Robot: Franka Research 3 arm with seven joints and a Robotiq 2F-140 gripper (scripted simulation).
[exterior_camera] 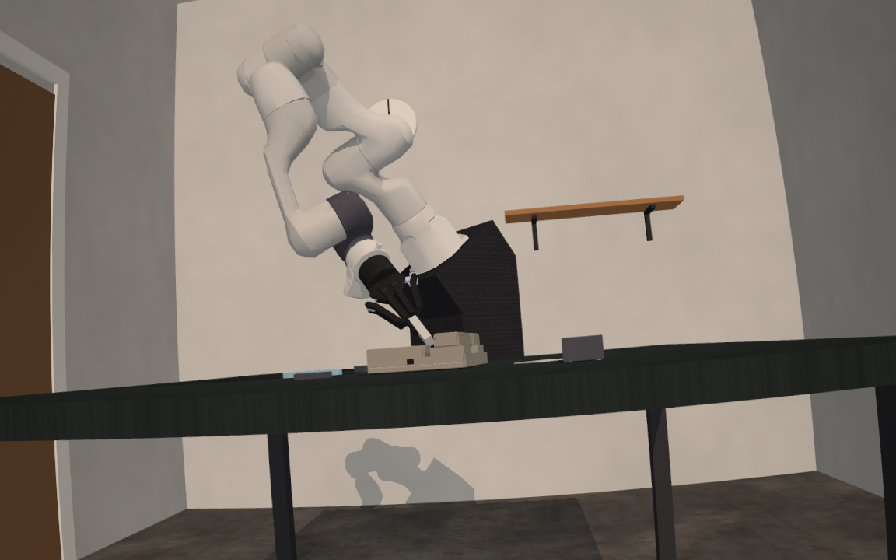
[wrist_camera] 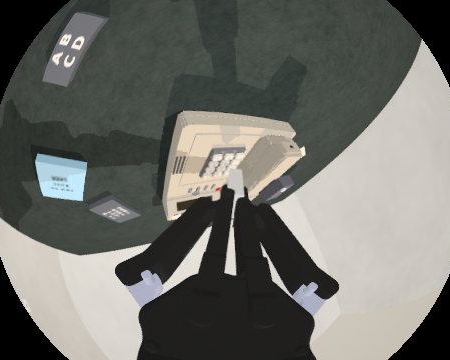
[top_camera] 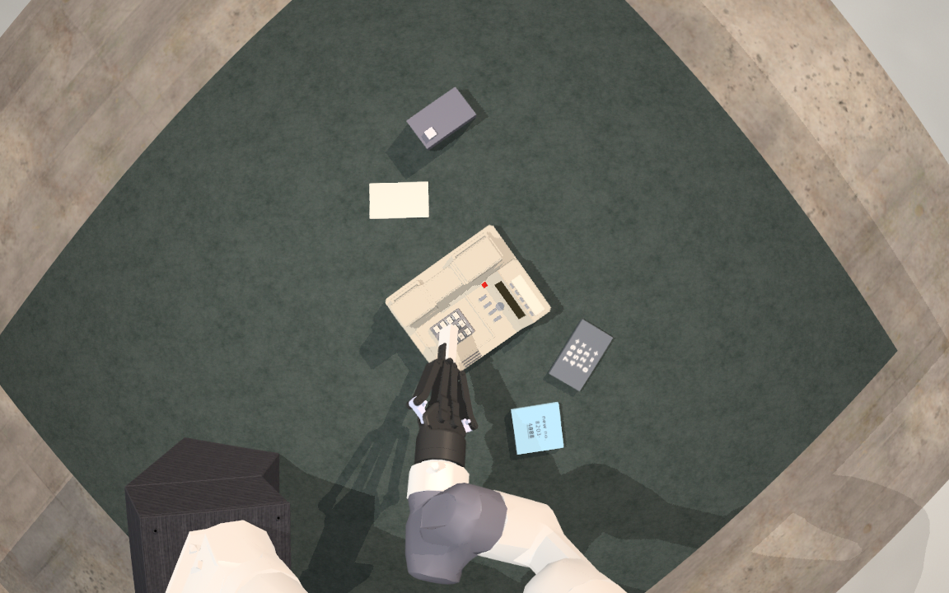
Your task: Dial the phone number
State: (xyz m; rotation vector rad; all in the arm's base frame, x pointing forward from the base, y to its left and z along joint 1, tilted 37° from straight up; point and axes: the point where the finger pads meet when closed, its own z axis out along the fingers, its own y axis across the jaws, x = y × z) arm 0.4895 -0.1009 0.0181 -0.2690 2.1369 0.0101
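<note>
A beige desk phone (top_camera: pixel 467 296) lies on the dark green mat, its handset (top_camera: pixel 442 276) resting in the cradle on the left side. Its grey keypad (top_camera: pixel 454 325) is at the near end. My gripper (top_camera: pixel 446 338) is shut with nothing between the fingers, tilted down, and its pale fingertips are right over the near edge of the keypad; the side view (exterior_camera: pixel 425 339) shows the tips down at the phone's top. In the wrist view the tips (wrist_camera: pixel 235 179) reach only the near edge of the keypad (wrist_camera: pixel 224 160). A light blue note (top_camera: pixel 537 428) with small print lies to the right of my wrist.
A dark grey calculator-like pad (top_camera: pixel 580 353) lies right of the phone. A blank cream card (top_camera: pixel 398 199) and a grey box (top_camera: pixel 440 117) lie beyond the phone. A black block (top_camera: pixel 205 501) stands by the arm's base. A grey card with letters (wrist_camera: pixel 72 50) shows in the wrist view.
</note>
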